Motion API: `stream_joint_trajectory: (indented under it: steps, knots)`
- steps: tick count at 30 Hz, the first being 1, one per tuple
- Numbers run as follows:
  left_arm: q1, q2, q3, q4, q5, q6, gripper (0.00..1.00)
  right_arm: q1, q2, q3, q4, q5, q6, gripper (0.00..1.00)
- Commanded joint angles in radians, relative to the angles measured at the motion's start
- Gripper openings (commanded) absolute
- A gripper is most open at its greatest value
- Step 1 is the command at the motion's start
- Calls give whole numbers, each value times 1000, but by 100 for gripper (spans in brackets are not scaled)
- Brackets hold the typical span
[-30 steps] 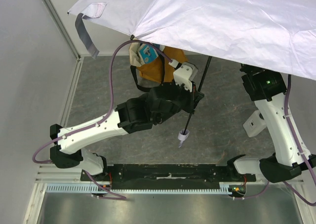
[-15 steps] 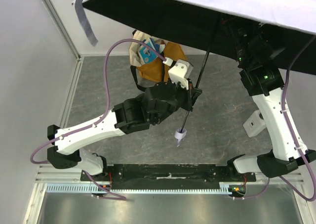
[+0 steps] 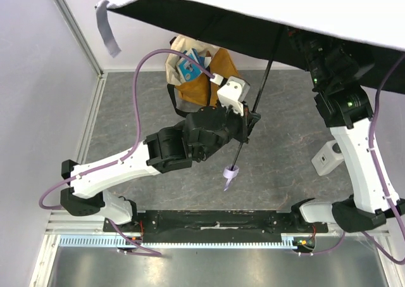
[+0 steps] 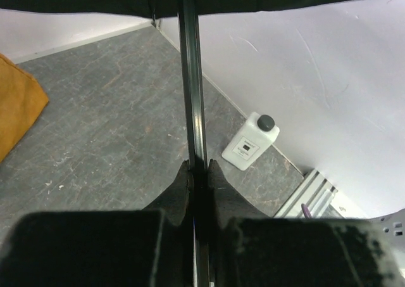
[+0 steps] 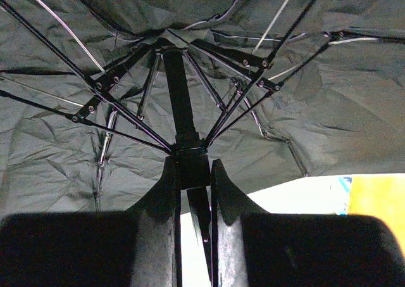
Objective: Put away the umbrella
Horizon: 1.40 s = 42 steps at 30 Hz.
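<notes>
The umbrella stands open, its pale canopy [image 3: 304, 8] tilted across the top of the overhead view with the dark underside [image 3: 209, 21] showing. Its slim black shaft [image 3: 261, 94] slants down to a lavender wrist strap [image 3: 231, 173] hanging above the table. My left gripper [image 3: 248, 123] is shut on the shaft low down, and in the left wrist view the left gripper [image 4: 199, 166] pinches the shaft [image 4: 192, 78]. My right gripper [image 5: 192, 163] is up under the canopy, shut on the runner [image 5: 188, 149] where the ribs [image 5: 120, 119] meet. From above, the right gripper is hidden in the canopy's shadow.
A mustard-and-cream tote bag [image 3: 196, 71] lies at the back of the table behind my left arm. A white bottle [image 3: 327, 157] with a black cap stands at the right, near the wall [image 4: 316, 59]. A grey strap [image 3: 107, 33] hangs off the canopy's left corner.
The canopy has tipped up so its dark underside now faces the camera. My right arm stayed under it and its jaws closed on the runner. The left grip has held.
</notes>
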Motion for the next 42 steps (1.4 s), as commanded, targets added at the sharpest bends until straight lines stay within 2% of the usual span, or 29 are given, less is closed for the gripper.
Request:
stream_joint_trajectory:
  steps: [1, 3, 5, 7, 11, 15, 17, 21, 25, 28, 29, 30, 33, 37, 42]
  knots:
    - [-5, 34, 113, 93, 15, 120, 2, 38, -119, -147, -10, -171, 97, 0]
    - [-3, 49, 153, 82, 36, 124, 2, 84, -173, -306, 34, -224, 131, 0]
    - [-3, 54, 178, 65, 48, 125, 2, 165, -249, -434, 27, -183, 107, 0]
    - [-3, 40, 169, 61, 68, 115, 2, 199, -305, -474, 1, -163, 90, 0]
    - [-3, 27, 166, 67, 160, 64, 2, 207, -319, -422, -76, -179, 84, 0]
    - [-3, 20, 186, 61, 306, 32, 2, 210, -276, -387, -127, -302, 129, 0]
    - [0, -12, 157, 78, 321, 10, 2, 213, -257, -358, -186, -316, 108, 0]
    - [12, -37, 62, 188, 321, -45, 2, 274, -277, -437, -96, -246, 122, 0]
    - [61, 27, 175, 92, 403, -82, 2, 391, -262, -494, -55, -180, 93, 0]
    - [130, -29, 109, 71, 485, -126, 2, 403, -294, -560, -1, -131, 106, 0]
    - [154, -73, 25, 96, 521, -134, 8, 394, -303, -561, 17, -108, 105, 0]
    - [167, -113, -32, 125, 559, -152, 19, 386, -303, -542, 20, -92, 96, 0]
    - [205, -239, -257, 211, 655, -215, 43, 311, -285, -468, 49, -112, 91, 0]
    - [254, -333, -386, 253, 755, -293, 67, 196, -251, -414, 109, -202, 146, 0]
    - [256, -348, -446, 242, 817, -347, 72, 130, -237, -420, 165, -233, 212, 0]
